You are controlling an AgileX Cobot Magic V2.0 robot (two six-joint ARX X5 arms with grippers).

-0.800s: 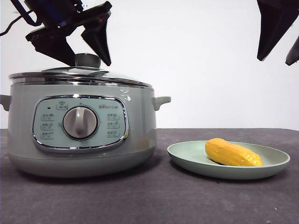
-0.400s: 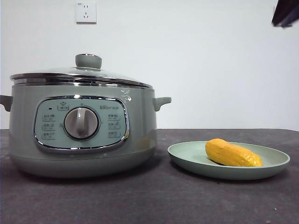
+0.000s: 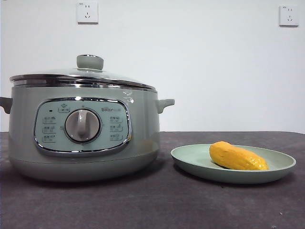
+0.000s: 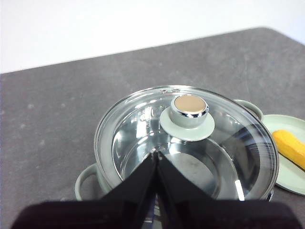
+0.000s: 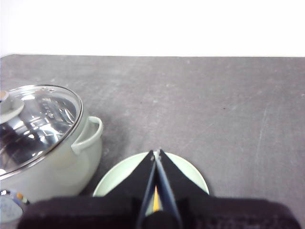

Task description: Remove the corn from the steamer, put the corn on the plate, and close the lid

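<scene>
The sage-green steamer stands at the left with the glass lid seated on it, knob on top. The yellow-orange corn lies on the pale-green plate at the right. Both arms are out of the front view. My left gripper is shut and empty, drawn back and up, away from the lid's knob; the corn shows at the edge. My right gripper is shut and empty above the plate; a sliver of corn shows between the jaws.
The dark grey table carries only the steamer and plate. A white wall with two power sockets is behind. The steamer's side handle points toward the plate.
Both arms have lifted up out of the front view: the left one left the lid's knob first, then the right arm's black tip went from the top right corner. Lid and corn have not moved.
</scene>
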